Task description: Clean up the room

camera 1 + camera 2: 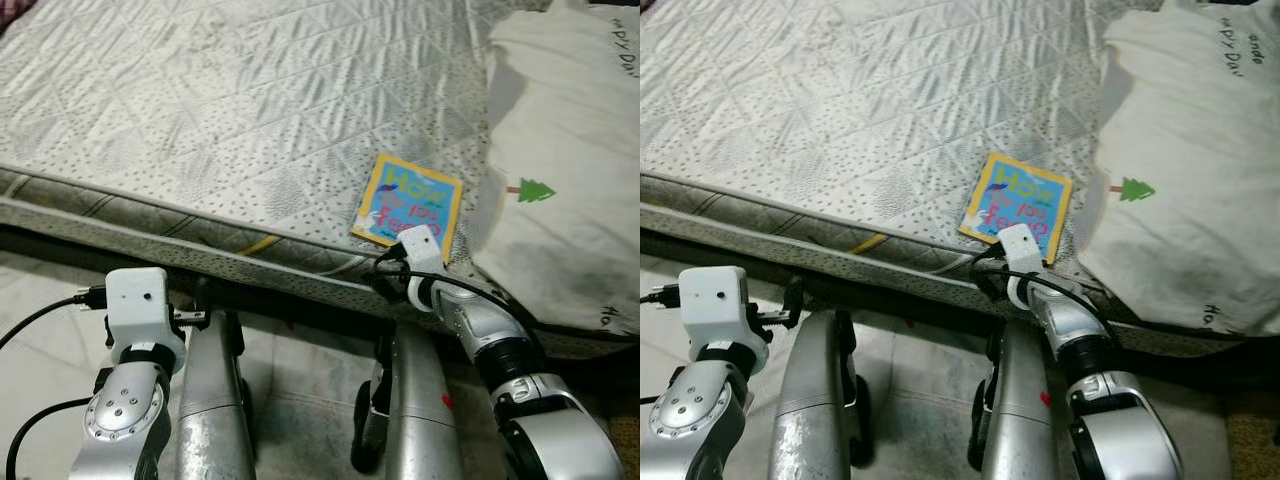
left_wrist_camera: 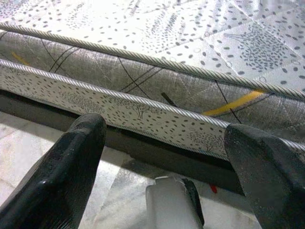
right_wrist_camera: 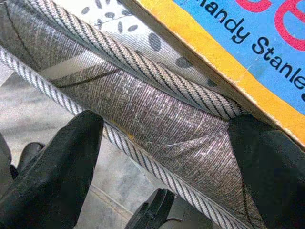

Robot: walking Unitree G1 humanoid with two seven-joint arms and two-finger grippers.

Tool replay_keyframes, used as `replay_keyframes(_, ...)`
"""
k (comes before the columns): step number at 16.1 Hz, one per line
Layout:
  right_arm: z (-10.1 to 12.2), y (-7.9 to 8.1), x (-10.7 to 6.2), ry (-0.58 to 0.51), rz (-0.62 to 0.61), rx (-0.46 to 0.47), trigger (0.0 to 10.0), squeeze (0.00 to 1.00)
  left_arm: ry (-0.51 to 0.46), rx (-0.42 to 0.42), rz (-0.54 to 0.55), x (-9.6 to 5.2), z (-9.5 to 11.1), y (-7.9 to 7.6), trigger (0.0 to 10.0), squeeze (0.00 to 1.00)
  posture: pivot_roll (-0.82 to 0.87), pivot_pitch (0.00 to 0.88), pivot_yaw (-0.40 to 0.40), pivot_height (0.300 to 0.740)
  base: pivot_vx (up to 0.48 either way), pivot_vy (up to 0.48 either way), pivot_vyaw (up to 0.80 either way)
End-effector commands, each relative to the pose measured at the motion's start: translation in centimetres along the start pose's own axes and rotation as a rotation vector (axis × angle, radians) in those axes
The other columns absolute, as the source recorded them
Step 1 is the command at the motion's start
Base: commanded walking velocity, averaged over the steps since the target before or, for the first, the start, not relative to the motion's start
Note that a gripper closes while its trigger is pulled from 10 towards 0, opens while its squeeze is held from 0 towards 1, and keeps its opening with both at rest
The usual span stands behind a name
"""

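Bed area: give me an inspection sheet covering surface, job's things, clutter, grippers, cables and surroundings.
Surface: bare quilted mattress, grey dotted pattern, corded edge.
Job's things: yellow-bordered blue book lying flat near the mattress edge, beside a white blanket with a green tree print.
Clutter: a dark pinkish cloth at the far left corner of the mattress.
Grippers: right gripper at the mattress side just under the book's edge, fingers open, holding nothing; left gripper low by the bed side, fingers open, holding nothing.
Cables: black cables looping at the left wrist; another black one on the right wrist.
Surroundings: pale tiled floor below a dark bed base.
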State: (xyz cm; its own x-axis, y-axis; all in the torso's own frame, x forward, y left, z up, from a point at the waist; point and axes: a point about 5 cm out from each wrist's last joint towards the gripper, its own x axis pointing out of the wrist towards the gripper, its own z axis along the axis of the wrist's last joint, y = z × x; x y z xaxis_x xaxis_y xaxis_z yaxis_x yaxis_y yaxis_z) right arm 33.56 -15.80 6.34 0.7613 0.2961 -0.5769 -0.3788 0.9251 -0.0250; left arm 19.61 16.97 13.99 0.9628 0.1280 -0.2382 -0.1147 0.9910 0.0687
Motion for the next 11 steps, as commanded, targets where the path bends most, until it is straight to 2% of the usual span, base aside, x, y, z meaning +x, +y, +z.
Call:
replay_keyframes(1, 2.1, -4.3, -1.4, -0.079, -0.189, -0.008, 10.0, 0.0, 0.03, 0.003, -0.008, 0.0, -0.5, 0.0, 10.0, 0.0, 0.16, 0.228, -0.051, 0.542, 0.0, 0.0, 0.0)
replay_keyframes(4, 2.6, -4.8, -1.6, -0.091, -0.205, -0.009, 10.0, 0.0, 0.029, 0.004, -0.009, 0.2, -0.5, 0.0, 10.0, 0.0, 0.17, 0.218, -0.052, 0.542, 0.0, 0.0, 0.0)
replay_keyframes(7, 2.0, -4.9, -1.9, -0.088, -0.216, -0.013, 10.0, 0.0, 0.029, 0.003, -0.011, 0.3, -0.5, -0.1, 10.0, 0.0, 0.16, 0.212, -0.052, 0.542, 0.0, 0.0, 0.0)
replay_keyframes(11, -0.6, -4.9, -3.3, -0.048, -0.267, -0.013, 10.0, 0.0, 0.027, -0.002, -0.024, 0.9, -0.5, -0.5, 10.0, 0.0, 0.15, 0.186, -0.047, 0.542, 0.0, 0.0, 0.0)
